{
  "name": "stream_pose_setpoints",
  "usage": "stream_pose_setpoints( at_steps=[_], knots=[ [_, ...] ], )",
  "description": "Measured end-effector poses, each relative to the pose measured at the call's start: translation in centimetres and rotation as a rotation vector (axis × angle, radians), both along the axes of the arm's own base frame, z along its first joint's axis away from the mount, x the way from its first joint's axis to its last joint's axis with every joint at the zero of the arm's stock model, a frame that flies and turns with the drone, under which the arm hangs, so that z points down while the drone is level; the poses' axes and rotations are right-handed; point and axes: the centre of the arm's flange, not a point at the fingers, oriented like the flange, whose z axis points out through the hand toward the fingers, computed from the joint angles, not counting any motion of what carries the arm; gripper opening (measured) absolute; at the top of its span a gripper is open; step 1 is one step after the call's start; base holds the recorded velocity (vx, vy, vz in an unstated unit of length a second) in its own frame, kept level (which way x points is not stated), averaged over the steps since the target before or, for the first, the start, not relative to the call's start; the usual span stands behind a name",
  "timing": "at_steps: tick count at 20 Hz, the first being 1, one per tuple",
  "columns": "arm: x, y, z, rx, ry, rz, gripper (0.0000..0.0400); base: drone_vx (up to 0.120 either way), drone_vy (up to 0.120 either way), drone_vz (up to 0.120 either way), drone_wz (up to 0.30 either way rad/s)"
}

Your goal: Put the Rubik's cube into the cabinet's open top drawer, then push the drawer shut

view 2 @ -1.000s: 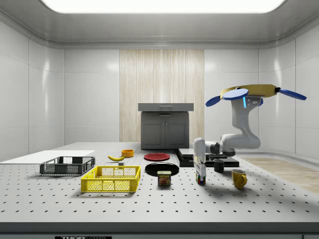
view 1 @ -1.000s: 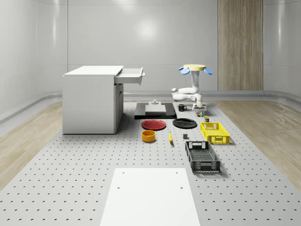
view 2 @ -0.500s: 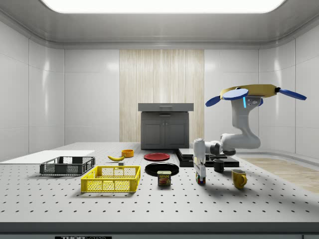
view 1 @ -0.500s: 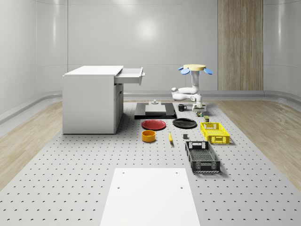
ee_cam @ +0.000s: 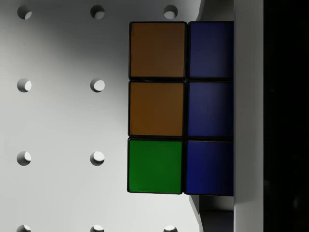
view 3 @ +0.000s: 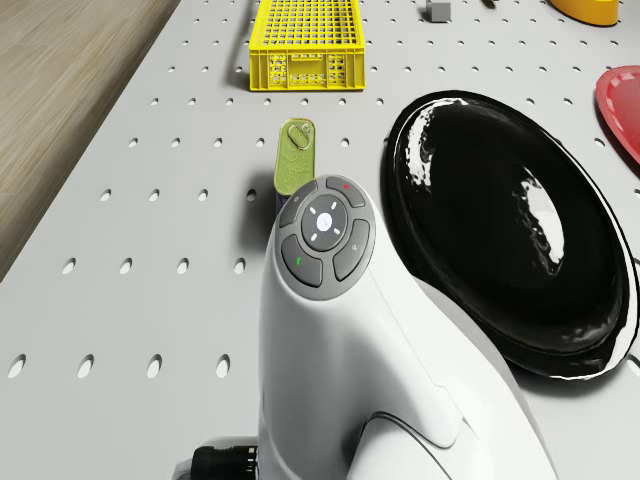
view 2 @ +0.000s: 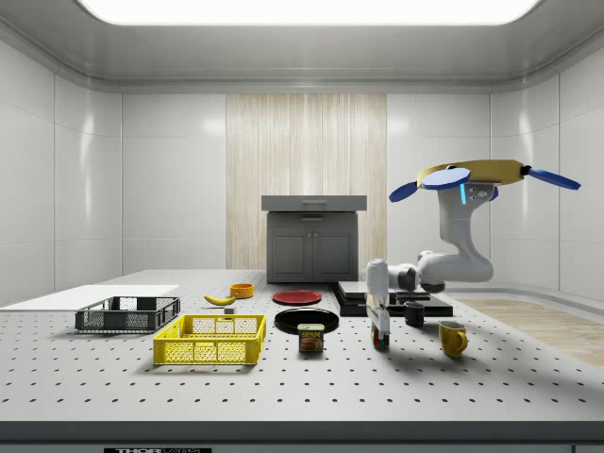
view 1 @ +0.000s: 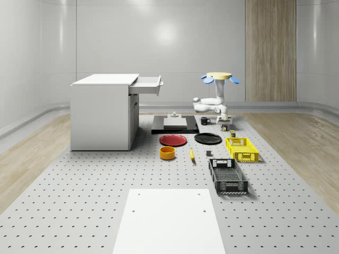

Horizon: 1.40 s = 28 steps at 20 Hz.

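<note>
**Whole-scene view first: cube gripped, far from the drawer**

Whole-scene view: the drone [view 1: 218,77] hovers above the far side of the tabletop [view 1: 79,201]. Its arm folds down to the Rubik's cube [view 1: 225,127], which is just at the surface. The cabinet [view 1: 100,114] stands well apart, and its open top drawer [view 1: 148,84] is at about ten o'clock from the cube.

Side view: the end effector [view 2: 380,332] points straight down with the cube between its fingers. Whether the cube touches the tabletop cannot be told. A tin can [view 2: 310,338] sits at nine o'clock from it and a yellow mug [view 2: 453,338] at three o'clock.

Drone view: the arm's wrist covers the cube. The can's olive lid lies beside a black plate [view 3: 510,220].

Wrist view: a close look at the cube shows two orange squares, one green and a blue column. One finger [ee_cam: 248,116] lies flat against it, so the end effector is closed on the cube.
</note>
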Motion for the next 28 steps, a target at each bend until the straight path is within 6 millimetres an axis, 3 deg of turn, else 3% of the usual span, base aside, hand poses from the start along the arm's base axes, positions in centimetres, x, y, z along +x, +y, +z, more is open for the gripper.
stream_pose_setpoints(
  at_steps=[9, 22, 28],
  knots=[
    [0.0, 0.0, -2.4, 0.001, 0.000, 0.000, 0.0323, 0.098, -0.093, 0.120, 0.000],
    [0.0, 0.0, -2.9, 0.002, -0.001, 0.000, 0.0322, 0.120, -0.120, 0.120, 0.000],
    [0.0, 0.0, -2.9, 0.002, -0.001, 0.000, 0.0322, 0.020, -0.120, 0.120, 0.000]
  ],
)
